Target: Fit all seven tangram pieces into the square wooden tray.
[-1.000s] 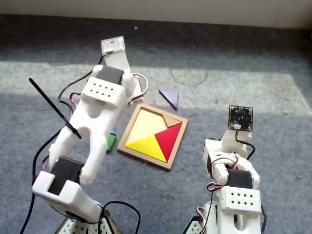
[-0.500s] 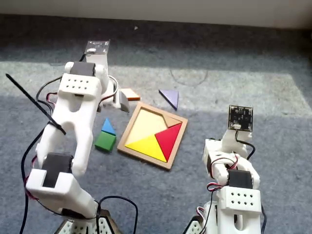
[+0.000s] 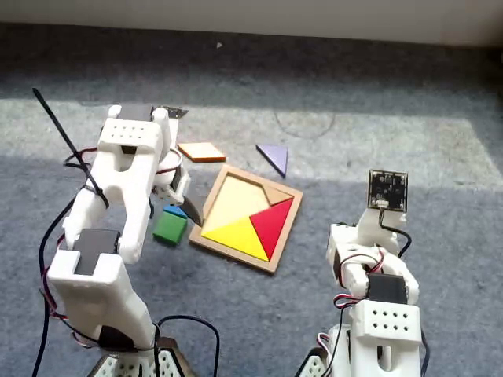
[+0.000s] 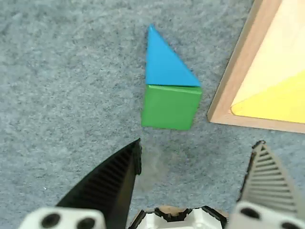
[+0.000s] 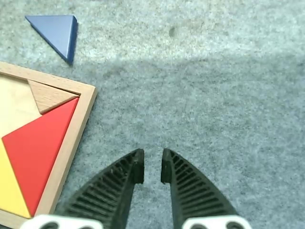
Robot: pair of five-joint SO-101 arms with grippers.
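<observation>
The square wooden tray (image 3: 277,250) lies mid-table holding a yellow piece (image 3: 229,233) and a red triangle (image 3: 272,220); a bare wood triangle (image 5: 47,95) shows in one corner. A green square (image 3: 170,228) and a blue triangle (image 3: 176,210) touch each other left of the tray. Behind the tray lie an orange parallelogram (image 3: 201,151) and a purple triangle (image 3: 273,158). My left gripper (image 3: 185,199) hangs open over the carpet just short of the green square (image 4: 170,106), holding nothing. My right gripper (image 5: 151,160) is shut and empty, right of the tray (image 5: 78,126).
Grey carpet covers the whole table. The left arm's white body (image 3: 118,204) stands over the carpet left of the green square. The right arm (image 3: 377,290) sits at the front right, with open carpet between it and the tray.
The left arm swung left and then drew back toward the front; its gripper went from beside the orange parallelogram to over the green square. The right arm has kept still.
</observation>
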